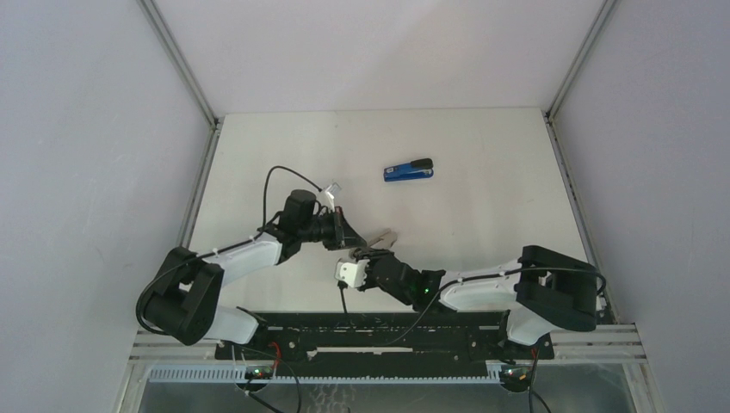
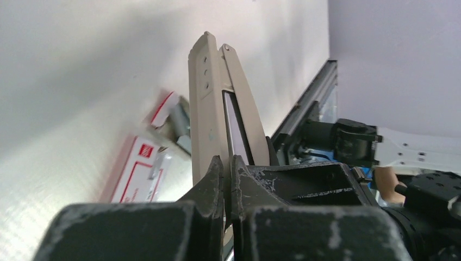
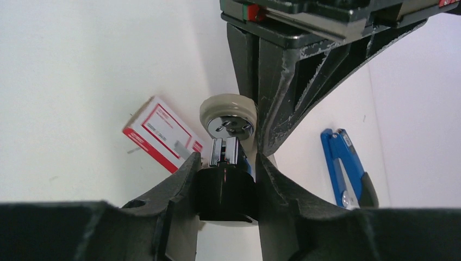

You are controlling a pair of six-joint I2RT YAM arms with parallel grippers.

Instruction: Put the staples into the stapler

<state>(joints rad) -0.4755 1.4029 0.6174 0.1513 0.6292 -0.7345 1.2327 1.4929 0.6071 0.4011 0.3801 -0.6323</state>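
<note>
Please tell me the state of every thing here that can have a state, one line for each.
beige stapler: held between both grippers.
left gripper: shut on the beige stapler.
right gripper: shut on the beige stapler's black end.
staple box: on the table, open, grey tray partly out.
blue stapler: lying on the table, untouched.

Beige stapler (image 2: 204,119): chrome inside, black rear end. Blue stapler (image 1: 408,170): black at one end. Box (image 3: 160,136): white w/ red borders + red logo patch. Tray (image 2: 179,122): grey. Table (image 1: 482,215): white. L gripper (image 2: 227,163) & R gripper (image 3: 227,160): black, edges scuffed pale.
</note>
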